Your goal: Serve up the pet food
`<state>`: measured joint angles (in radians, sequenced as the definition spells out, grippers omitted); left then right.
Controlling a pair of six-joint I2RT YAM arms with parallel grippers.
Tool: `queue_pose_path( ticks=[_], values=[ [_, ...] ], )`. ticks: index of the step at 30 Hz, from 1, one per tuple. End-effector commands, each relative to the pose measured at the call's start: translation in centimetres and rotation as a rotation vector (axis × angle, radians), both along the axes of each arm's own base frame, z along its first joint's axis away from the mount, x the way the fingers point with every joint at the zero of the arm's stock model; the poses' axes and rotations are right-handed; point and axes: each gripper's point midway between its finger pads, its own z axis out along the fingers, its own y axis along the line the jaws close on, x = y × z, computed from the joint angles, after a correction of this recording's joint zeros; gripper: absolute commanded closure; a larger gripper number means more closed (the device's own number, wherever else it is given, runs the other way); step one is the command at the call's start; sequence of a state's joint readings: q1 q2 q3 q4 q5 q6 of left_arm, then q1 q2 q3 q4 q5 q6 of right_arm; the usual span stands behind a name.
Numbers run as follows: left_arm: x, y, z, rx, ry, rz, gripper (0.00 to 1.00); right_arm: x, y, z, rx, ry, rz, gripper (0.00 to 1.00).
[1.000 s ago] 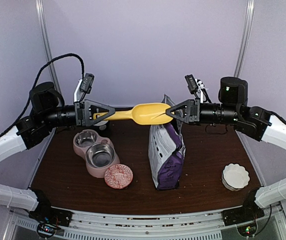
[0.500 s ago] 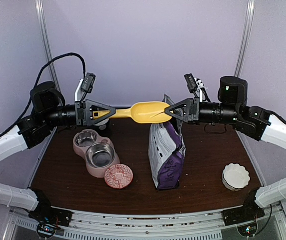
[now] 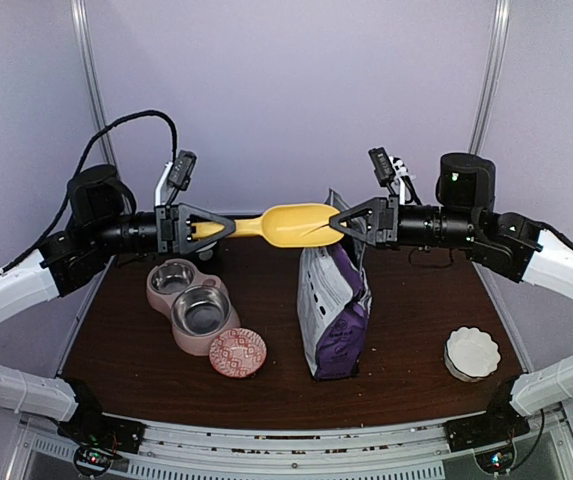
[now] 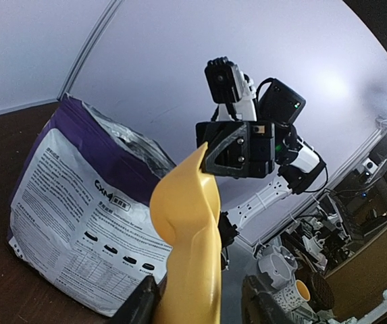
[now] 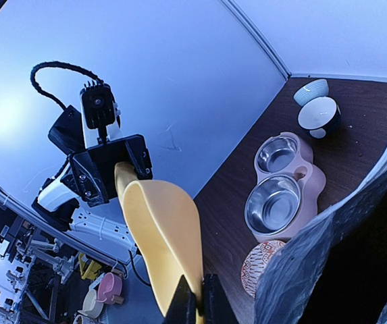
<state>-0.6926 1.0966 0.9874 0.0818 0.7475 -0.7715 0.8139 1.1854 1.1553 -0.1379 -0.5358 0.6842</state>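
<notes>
Mid-air, well above the table: yellow scoop [image 3: 291,225] slung level between the two grippers. Right gripper [image 3: 334,228] clenched on the scoop's front lip, plain in the right wrist view, yellow rim nipped between the fingertips. Left gripper [image 3: 228,228] around the handle end. From the left wrist view, handle lying between the fingers, snug against one, a sliver of daylight at the other. Cannot tell whether gripping or slack.

Looks like a handover, or a two-handed steadying, ahead of the dig.

Directly beneath the right jaws: purple bag [image 3: 334,310], upright, top open, mouth just under the fingertips. Pet food nowhere to be seen, presumably down inside that bag. Only darkness in the mouth from the right wrist view. No pellets showing in the scoop either.

Below the left jaws: pink double feeder [image 3: 156,295], both steel bowls bare.

Early days, by this reckoning: nothing scooped, nothing served.

Next, most likely: settle on one holder and free the other. Then tip the scoop's nose down into the mouth under the right jaws, lift out a load, and carry it across to the bowls under the left jaws. Gently with that soft bag, liable to buckle or topple under a shove.
</notes>
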Motion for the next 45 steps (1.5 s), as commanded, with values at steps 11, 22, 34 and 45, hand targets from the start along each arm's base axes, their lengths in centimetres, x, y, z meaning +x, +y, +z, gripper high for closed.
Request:
queue_pose_path(
  ticks=[11, 22, 34, 45],
  values=[
    [0.4, -0.2, 0.2, 0.011, -0.029, 0.000, 0.73, 0.2, 0.0, 1.9, 0.025, -0.046, -0.015, 1.00],
    [0.9, -0.1, 0.6, -0.008, -0.024, 0.032, 0.91, 0.6, -0.5, 1.5, -0.033, -0.060, -0.045, 0.80],
    [2.9, 2.4, 4.2, -0.137, -0.062, 0.239, 1.00, 2.7, -8.4, 1.6, -0.350, -0.123, -0.383, 0.26],
    [4.8, 7.1, 1.2, -0.069, 0.016, 0.435, 1.00, 6.9, -8.1, -4.8, -0.704, 0.030, -0.472, 0.38]
  ],
)
